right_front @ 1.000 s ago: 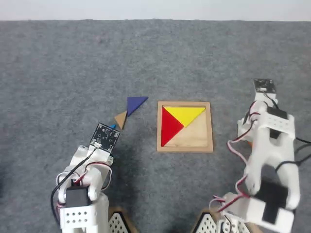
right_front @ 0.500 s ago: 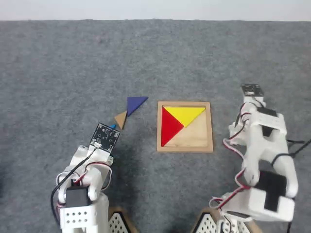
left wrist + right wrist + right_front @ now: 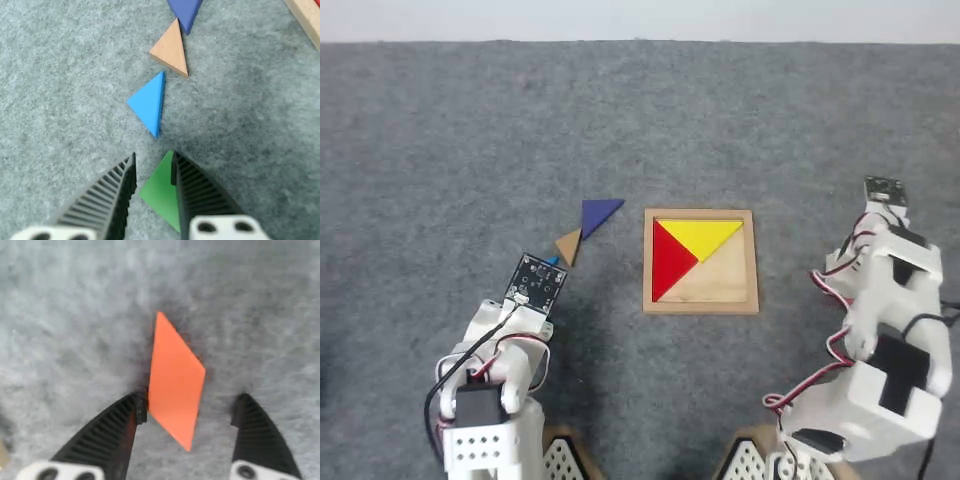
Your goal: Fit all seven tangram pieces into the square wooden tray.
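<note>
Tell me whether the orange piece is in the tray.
No, the orange piece lies on the grey mat between the right gripper's open jaws.

My left arm (image 3: 500, 370) sits lower left in the high view, wrist tipped down at the table, left gripper (image 3: 152, 159) jaws parted a little. My right arm (image 3: 885, 330) runs up the lower right edge, right gripper (image 3: 192, 402) pointing down, jaws spread wide.

One wooden tray (image 3: 701, 309), five triangles, red (image 3: 670, 262), yellow (image 3: 702, 236), navy (image 3: 597, 213), tan (image 3: 569, 245), light blue (image 3: 148, 103), one orange parallelogram (image 3: 175, 382), one green piece (image 3: 161, 192), two arms (image 3: 505, 345) (image 3: 885, 300)
</note>
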